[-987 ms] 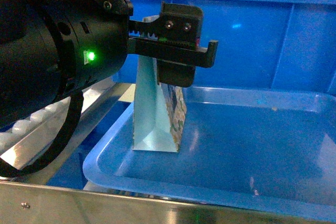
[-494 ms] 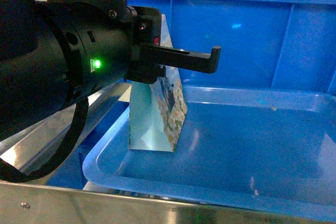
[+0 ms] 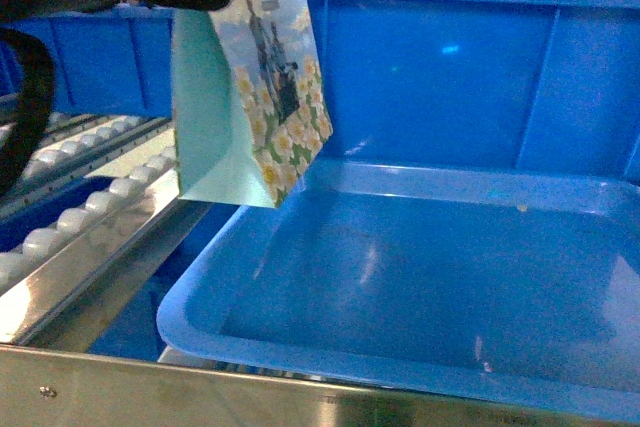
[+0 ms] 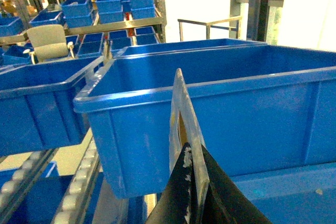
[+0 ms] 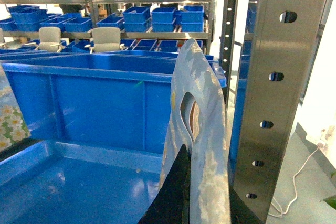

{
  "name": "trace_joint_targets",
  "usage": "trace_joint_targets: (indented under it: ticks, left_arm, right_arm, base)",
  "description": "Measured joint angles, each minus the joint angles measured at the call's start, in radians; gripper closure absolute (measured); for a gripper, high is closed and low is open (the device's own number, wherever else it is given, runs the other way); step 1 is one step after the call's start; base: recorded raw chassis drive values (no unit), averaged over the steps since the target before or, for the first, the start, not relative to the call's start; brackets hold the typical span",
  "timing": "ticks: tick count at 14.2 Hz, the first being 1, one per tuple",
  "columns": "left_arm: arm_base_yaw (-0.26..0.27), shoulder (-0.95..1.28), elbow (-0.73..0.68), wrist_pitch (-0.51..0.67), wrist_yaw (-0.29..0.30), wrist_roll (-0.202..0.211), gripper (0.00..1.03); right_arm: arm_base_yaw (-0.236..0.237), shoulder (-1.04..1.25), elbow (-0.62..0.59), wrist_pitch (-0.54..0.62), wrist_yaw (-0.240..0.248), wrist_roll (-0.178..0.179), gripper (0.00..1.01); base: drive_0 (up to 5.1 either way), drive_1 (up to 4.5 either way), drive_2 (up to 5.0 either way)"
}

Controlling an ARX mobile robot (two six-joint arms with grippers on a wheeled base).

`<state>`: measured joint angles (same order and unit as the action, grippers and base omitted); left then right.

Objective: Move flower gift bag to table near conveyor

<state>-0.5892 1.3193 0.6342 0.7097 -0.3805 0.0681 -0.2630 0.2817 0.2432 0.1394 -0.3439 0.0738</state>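
Left tool (image 4: pixel 195 192) pinching flower gift bag (image 3: pixel 250 97), blue bin (image 3: pixel 420 287) below, conveyor (image 3: pixel 80 217) alongside

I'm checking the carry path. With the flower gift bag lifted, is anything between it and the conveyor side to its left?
Nothing visible blocks it. The flower gift bag hangs from the left hand, clear above the rim of the blue tray. The conveyor rollers lie lower and to its left. The table's steel edge is in view.

The gift bag (image 3: pixel 250 87) has pale mint sides and a yellow-flowered front; bright blue bins (image 3: pixel 450 77); white conveyor rollers (image 3: pixel 60 222).
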Motion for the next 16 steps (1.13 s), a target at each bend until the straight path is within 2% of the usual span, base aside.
trace_joint_targets:
  ticks: [5, 8, 9, 11, 12, 13, 16]
  left_arm:
    - [0.021, -0.079, -0.035, -0.021, -0.002, 0.001, 1.01]
    - [0.104, -0.302, -0.151, -0.121, -0.011, 0.02, 1.01]
    - [0.142, -0.397, -0.203, -0.154, -0.011, 0.042, 1.01]
    - [0.208, -0.559, -0.257, -0.279, 0.001, 0.045, 1.01]
    - [0.219, -0.619, -0.261, -0.337, 0.006, 0.041, 1.01]
    - [0.219, -0.629, -0.261, -0.327, 0.008, 0.038, 1.01]
    - [0.216, -0.62, -0.261, -0.336, 0.021, 0.037, 1.01]
  right_arm:
    - [0.0, 0.0, 0.0, 0.0, 0.0, 0.0, 0.99]
    - [0.0, 0.0, 0.0, 0.0, 0.0, 0.0, 0.99]
    - [0.0, 0.0, 0.0, 0.0, 0.0, 0.0, 0.99]
    - [0.0, 0.0, 0.0, 0.0, 0.0, 0.0, 0.99]
    - [0.0, 0.0, 0.0, 0.0, 0.0, 0.0, 0.99]
    - [0.0, 0.0, 0.0, 0.0, 0.0, 0.0, 0.99]
    - [0.0, 0.003, -0.002, 0.0, 0.003, 0.0, 0.99]
  base:
    - [0.0, 0.0, 0.0]
    - [0.0, 0.0, 0.0]
    - [0.0, 0.0, 0.0]
    - [0.0, 0.0, 0.0]
    - [0.0, 0.0, 0.0]
    - [0.0, 0.0, 0.0]
    - [-4.6, 1.7, 3.6]
